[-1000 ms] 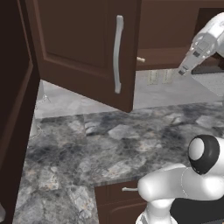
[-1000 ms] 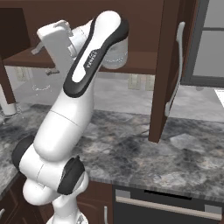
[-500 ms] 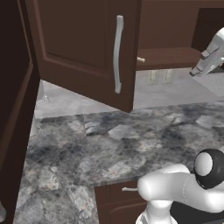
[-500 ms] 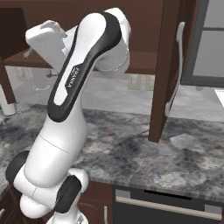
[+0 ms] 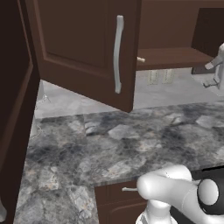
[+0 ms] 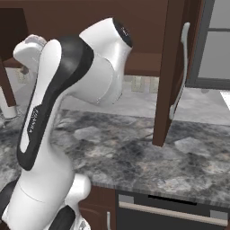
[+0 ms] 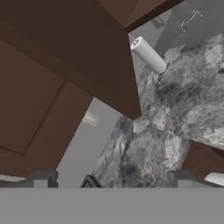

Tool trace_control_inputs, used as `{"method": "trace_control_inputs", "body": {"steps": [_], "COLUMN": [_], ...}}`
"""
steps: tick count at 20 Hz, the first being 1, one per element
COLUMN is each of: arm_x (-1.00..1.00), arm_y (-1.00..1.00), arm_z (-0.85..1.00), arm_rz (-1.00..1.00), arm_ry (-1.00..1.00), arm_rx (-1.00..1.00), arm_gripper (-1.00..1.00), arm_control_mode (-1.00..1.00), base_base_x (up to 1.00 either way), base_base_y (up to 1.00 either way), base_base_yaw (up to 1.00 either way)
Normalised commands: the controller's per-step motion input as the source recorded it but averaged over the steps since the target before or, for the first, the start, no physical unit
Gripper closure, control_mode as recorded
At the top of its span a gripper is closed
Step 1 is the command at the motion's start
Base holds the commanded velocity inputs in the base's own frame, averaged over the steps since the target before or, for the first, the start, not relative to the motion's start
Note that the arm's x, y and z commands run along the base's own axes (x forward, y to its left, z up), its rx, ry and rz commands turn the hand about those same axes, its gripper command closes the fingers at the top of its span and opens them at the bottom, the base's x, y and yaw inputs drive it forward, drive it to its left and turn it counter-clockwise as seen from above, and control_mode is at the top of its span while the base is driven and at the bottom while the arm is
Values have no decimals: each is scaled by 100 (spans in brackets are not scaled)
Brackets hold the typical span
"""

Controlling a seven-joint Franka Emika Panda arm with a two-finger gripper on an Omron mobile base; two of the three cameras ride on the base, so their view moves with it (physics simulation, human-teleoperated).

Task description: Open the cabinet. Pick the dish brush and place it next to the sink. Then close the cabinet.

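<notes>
Cabinet: dark brown wall cabinet above the counter. In the left base view its left door is swung out toward the camera, and the inside shelf shows behind it.
Left door handle: long silver vertical bar on the open left door, near the free edge of the door.
Small pale item on the shelf: it sticks out just beside the edge of the open door, at the front of the shelf. It is too small to say what it is.
Counter: grey and dark mottled stone, it runs under the cabinet from left to right.
Wall outlets: two pale plates on the grey wall between the shelf and the counter.
Drawer unit: brown front under the counter edge, with a short silver handle, beside the white robot base.
Gripper: at the far right edge of the left base view, high, near the bottom of the cabinet shelf and well above the counter. In the hand view the two finger tips stand far apart with nothing between them, so the claw is open wide and it holds nothing.
Right door: in the right base view it is also swung open, seen nearly from its edge, with its long silver handle on the right face.
Dishwasher: black front with a wide silver bar, under the counter at the lower right.
Paper towel roll: white cylinder seen in the hand view, standing on the counter beyond the corner of the brown door.
Dish brush: I cannot tell where it is; no red item is clear in these views.
</notes>
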Motion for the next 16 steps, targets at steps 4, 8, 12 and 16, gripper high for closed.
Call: {"method": "trace_control_inputs", "body": {"steps": [4, 8, 12, 16], "arm_x": [34, 69, 59, 37], "arm_y": [0, 0, 0, -18], "arm_z": [-33, -23, -4, 14], "arm_rz": [-42, -35, -27, -12], "arm_ry": [2, 0, 0, 0], "arm_rx": [-20, -28, -33, -29], "arm_gripper": [-100, -100, -100, -100], "arm_control_mode": [-100, -100, -100, -100], "base_base_x": [0, 0, 0, 0], "base_base_y": [0, 0, 0, 0], "base_base_yaw": [0, 0, 0, 0]}}
